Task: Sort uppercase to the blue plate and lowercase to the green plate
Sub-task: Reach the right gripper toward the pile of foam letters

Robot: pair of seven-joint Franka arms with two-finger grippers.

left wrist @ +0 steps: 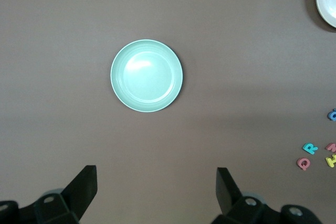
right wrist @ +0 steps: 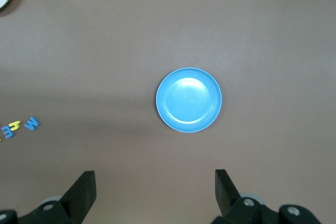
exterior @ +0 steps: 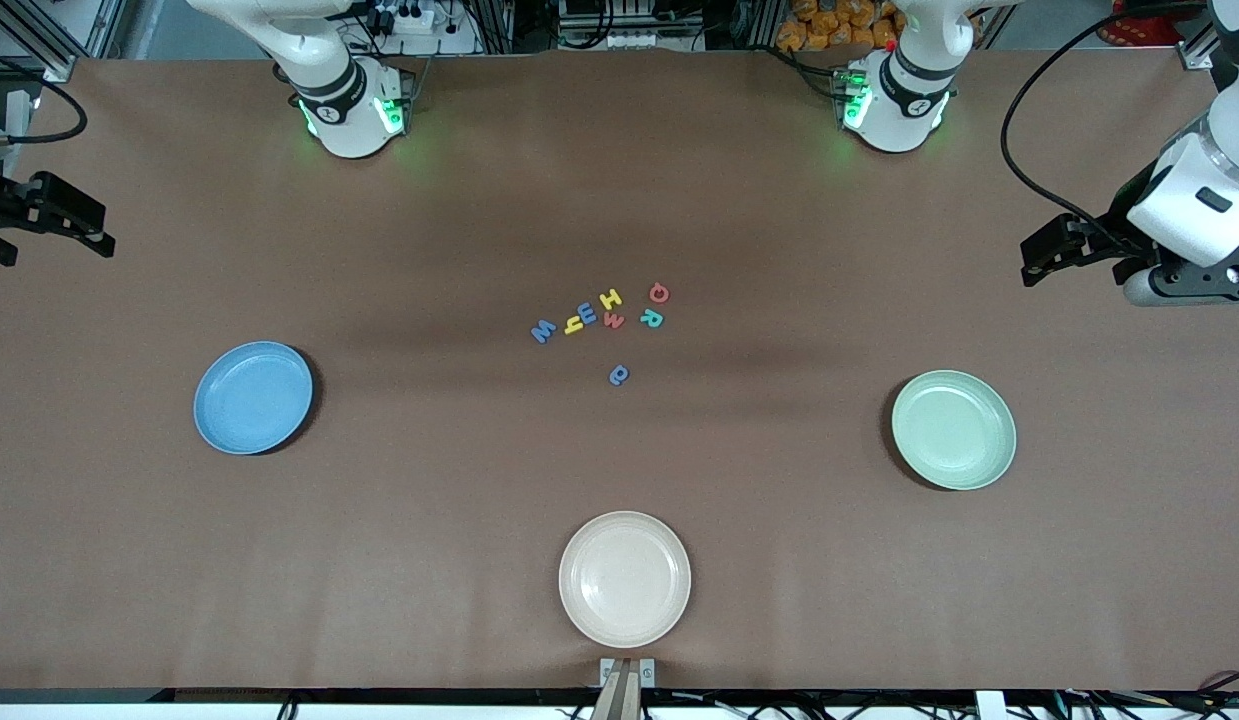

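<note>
Small foam letters lie mid-table: blue W [exterior: 543, 331], yellow h [exterior: 575, 321], blue e [exterior: 588, 315], yellow H [exterior: 610, 298], red m [exterior: 614, 320], red Q [exterior: 658, 292], green R [exterior: 651, 318], and blue a [exterior: 619, 375] apart, nearer the camera. The blue plate [exterior: 253, 397] sits toward the right arm's end, bare. The green plate [exterior: 954, 429] sits toward the left arm's end, also bare. My left gripper [exterior: 1031, 258] hangs open over the table's end, the green plate [left wrist: 146, 75] below it. My right gripper [exterior: 105, 231] hangs open over the other end, the blue plate [right wrist: 189, 99] below it.
A cream-white plate [exterior: 625, 579] sits bare near the table's front edge, in line with the letters. The arms' bases [exterior: 351, 110] [exterior: 894, 105] stand along the back. A small bracket [exterior: 627, 672] is fixed at the front edge.
</note>
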